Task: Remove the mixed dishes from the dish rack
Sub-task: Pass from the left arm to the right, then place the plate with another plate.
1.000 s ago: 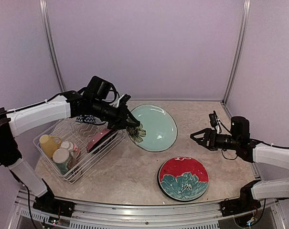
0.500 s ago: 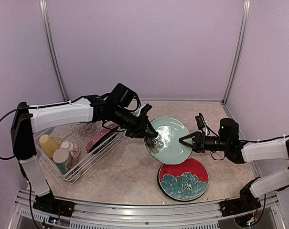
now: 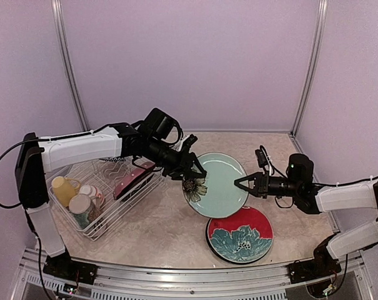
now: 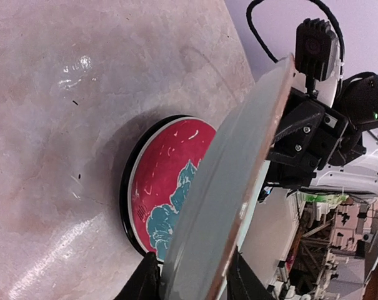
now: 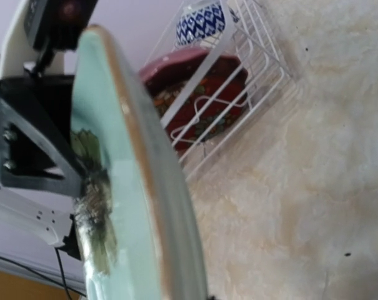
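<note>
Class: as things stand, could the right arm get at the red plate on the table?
Probably not yet: the red plate lies close by, but the right end effector is shut on the pale green plate.

Pale green plate (image 3: 221, 187) (dark flower) tilted aloft

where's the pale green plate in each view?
Top external: pale green plate centre, tilted.
Left wrist: edge-on, running centre-bottom to upper right.
Right wrist: edge-on, left half.
Landmark: red floral plate beside it in top and left wrist; right wrist shows dish rack instead.
</note>
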You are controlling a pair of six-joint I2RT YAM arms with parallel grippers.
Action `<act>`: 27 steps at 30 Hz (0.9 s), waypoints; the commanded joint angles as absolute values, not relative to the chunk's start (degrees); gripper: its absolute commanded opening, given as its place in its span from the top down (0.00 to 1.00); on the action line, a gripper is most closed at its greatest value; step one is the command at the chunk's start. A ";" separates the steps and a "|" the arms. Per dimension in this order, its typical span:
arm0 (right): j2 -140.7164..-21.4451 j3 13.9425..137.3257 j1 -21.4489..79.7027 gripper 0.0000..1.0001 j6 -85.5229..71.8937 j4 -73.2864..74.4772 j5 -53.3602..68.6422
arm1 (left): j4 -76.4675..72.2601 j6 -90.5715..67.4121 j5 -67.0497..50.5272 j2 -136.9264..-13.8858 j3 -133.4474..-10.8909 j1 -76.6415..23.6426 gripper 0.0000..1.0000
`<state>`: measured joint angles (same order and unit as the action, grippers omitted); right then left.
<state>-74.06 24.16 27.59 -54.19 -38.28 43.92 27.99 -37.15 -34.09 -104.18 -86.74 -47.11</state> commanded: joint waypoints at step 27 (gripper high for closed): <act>-54.72 18.47 18.55 1.00 -35.75 3.04 45.10 | 26.99 -34.00 -29.36 -94.28 -84.08 -42.64 0.28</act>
